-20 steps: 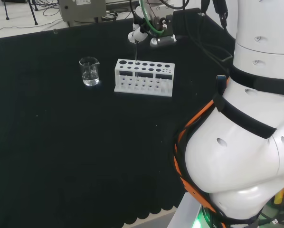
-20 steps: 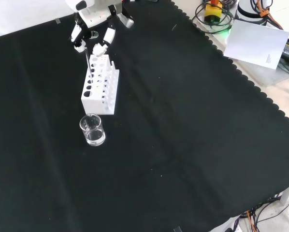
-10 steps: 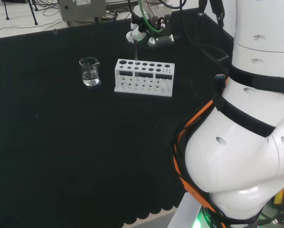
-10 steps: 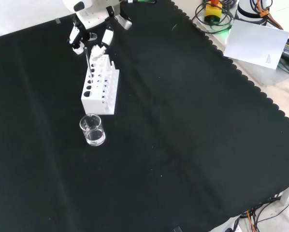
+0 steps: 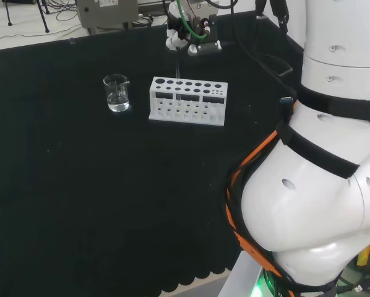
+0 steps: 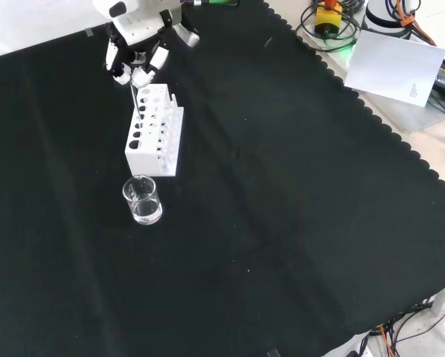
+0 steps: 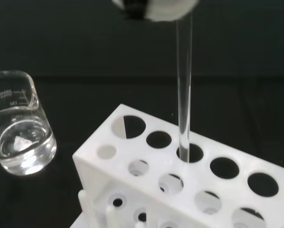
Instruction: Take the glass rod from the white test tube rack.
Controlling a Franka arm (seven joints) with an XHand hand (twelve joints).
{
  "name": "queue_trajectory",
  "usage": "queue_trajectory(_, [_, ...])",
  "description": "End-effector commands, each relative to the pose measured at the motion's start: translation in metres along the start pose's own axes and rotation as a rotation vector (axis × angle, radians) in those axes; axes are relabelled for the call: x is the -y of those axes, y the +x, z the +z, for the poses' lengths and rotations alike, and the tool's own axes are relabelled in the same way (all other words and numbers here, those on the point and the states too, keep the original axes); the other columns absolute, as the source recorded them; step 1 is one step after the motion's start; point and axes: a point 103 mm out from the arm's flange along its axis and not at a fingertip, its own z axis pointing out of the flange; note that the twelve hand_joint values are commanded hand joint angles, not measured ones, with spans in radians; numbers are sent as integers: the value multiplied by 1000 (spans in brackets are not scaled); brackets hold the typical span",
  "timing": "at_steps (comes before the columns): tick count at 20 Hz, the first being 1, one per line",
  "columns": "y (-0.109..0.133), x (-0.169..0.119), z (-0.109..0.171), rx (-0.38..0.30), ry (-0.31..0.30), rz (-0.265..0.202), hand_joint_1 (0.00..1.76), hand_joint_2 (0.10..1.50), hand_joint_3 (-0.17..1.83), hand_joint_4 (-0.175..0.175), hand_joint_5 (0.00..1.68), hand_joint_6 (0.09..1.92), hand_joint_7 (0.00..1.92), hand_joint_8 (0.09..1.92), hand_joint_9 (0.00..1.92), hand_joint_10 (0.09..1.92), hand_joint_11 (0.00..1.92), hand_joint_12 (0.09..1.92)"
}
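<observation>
- Head view: hand (image 5: 186, 38) sits above the far edge of the white rack (image 5: 188, 101), fingers curled and pinching the top of the glass rod (image 5: 177, 74).
- Rod hangs upright from the fingers; its lower end dips into a hole in the rack's back row, near the rack's left end in this view.
- Beaker (image 5: 116, 93) stands left of the rack, apart from it, with clear liquid in the bottom.
- Black cloth (image 5: 98, 198) covers the bench under the rack.
- Front view: hand (image 6: 137, 68) is just above the rack's (image 6: 155, 132) far end, fingertips closed on the rod (image 6: 135, 98), which shows as a thin pale line running down into the rack.
- Beaker (image 6: 142, 200) is just below the rack's near end in this view, not touching it.
- Wrist view: rod (image 7: 184, 90) is vertical, its top under a blurred white fingertip (image 7: 158, 7), its lower part down through a hole in the rack (image 7: 180, 180).
- Neighbouring rack holes look empty.
- Beaker (image 7: 18, 129) stands beside the rack's end, liquid visible inside.
</observation>
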Motion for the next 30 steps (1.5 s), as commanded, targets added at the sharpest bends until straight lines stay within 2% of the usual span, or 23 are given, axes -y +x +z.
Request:
queue_trajectory(1, [7,2,0,24,-100,25,1279,816,525,-175,1038,975,1093,1009,1663,919,1653,821])
queue_trajectory(3, [8,3,-1,32,-117,37,1286,736,675,-175,1053,1010,1107,1036,1660,930,1592,846])
queue_trajectory(6, [7,6,-9,37,-146,54,1290,780,608,-175,1016,855,1129,1144,1637,954,1537,898])
queue_trajectory(11, [10,13,-42,24,-190,72,1297,778,586,-175,1040,762,1161,1121,1619,949,1535,882])
queue_trajectory(17, [20,31,-81,9,-208,75,1298,795,543,-175,1052,719,1166,1099,1615,939,1543,861])
queue_trajectory(23, [32,52,-115,-18,-255,71,1299,799,533,-175,1055,709,1166,1097,1613,935,1544,858])
queue_trajectory(30, [47,66,-128,-21,-267,45,1300,802,519,-175,1069,681,1174,1078,1619,922,1549,848])
